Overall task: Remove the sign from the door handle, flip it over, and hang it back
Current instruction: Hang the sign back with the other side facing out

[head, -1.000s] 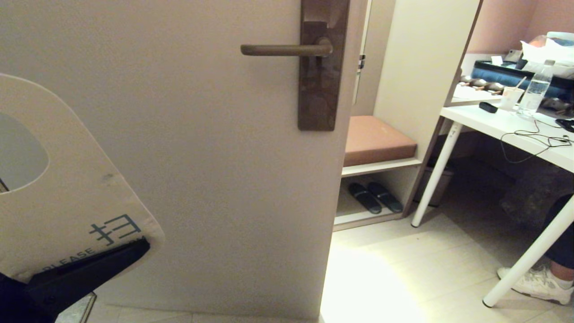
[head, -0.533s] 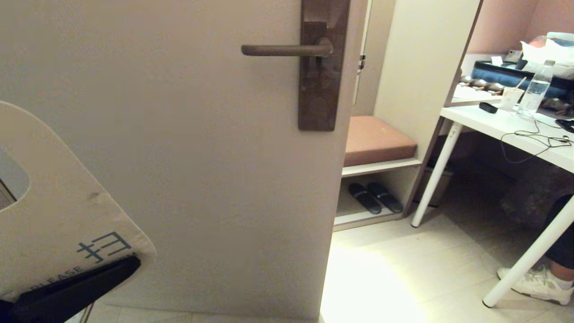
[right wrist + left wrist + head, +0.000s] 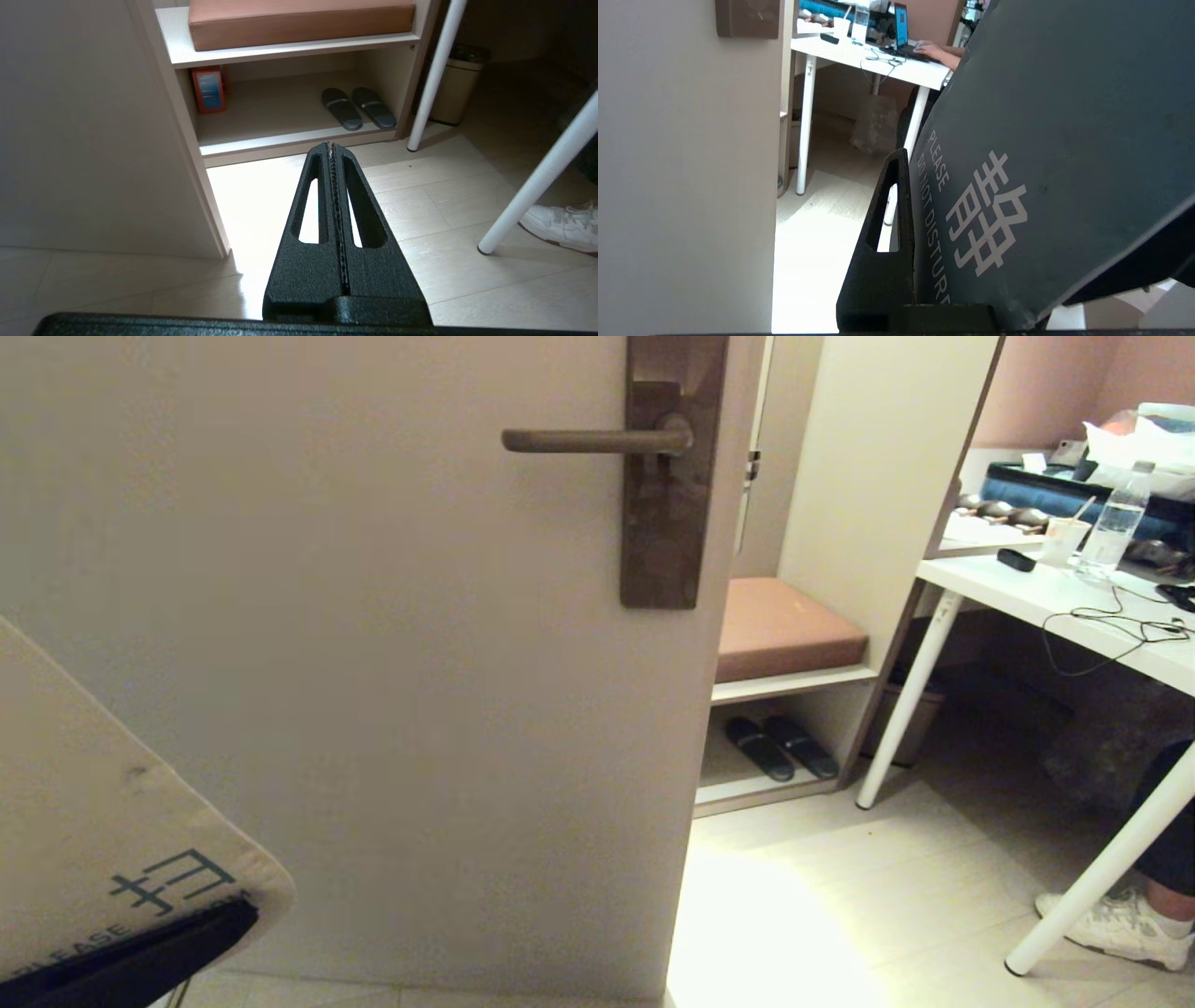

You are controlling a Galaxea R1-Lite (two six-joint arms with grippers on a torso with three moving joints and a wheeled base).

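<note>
sign (image 3: 103,821) off door handle (image 3: 588,440) — left-held

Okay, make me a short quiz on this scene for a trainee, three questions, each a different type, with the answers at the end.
1. True or false: the sign hangs on the door handle.
2. Multiple choice: which face of the sign shows in the head view? A) pale "PLEASE" face B) slate-blue "DO NOT DISTURB" face C) a blank face
3. Fill in: the right gripper is shut and holds ____.

Key
1. False: the handle is bare; the left gripper grips the sign low at the head view's left edge.
2. A; the blue face turns toward the left wrist view.
3. Nothing: its fingers meet, pointing at the floor before the shelf with the slippers.
</note>
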